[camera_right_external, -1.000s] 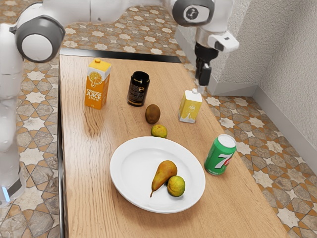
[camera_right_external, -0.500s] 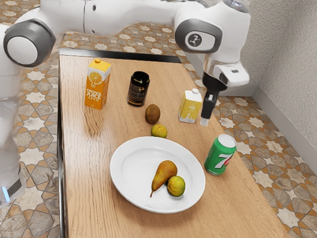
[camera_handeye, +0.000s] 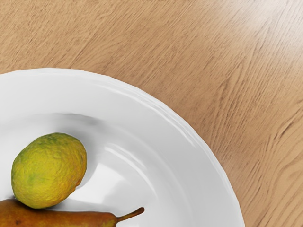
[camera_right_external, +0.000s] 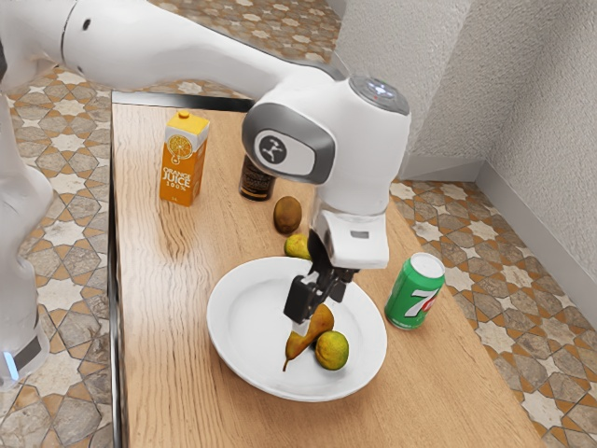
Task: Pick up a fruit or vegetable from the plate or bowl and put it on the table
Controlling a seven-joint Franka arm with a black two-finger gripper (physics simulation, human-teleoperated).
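Pincer (camera_right_external: 315, 312), fingers apart: shifted from beside the yellow carton to above the plate (camera_right_external: 244, 322). Pear (camera_right_external: 304, 343) and greenish-yellow citrus (camera_right_external: 332, 351): below it, unmoved.

Juice carton (camera_right_external: 181, 168), soda can (camera_right_external: 414, 292) (green).

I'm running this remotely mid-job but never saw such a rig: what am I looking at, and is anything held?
The machine is one white robot arm ending in a black hand. The exterior view is taken from the arm's side; the wrist view looks out from the hand itself, at part of the plate, two fruits and bare wood.

On the plate lie a pear and a citrus. Around it on the table are a kiwi, another citrus, juice, a dark can and a green can.

The hand looks open above the pear, holding nothing.
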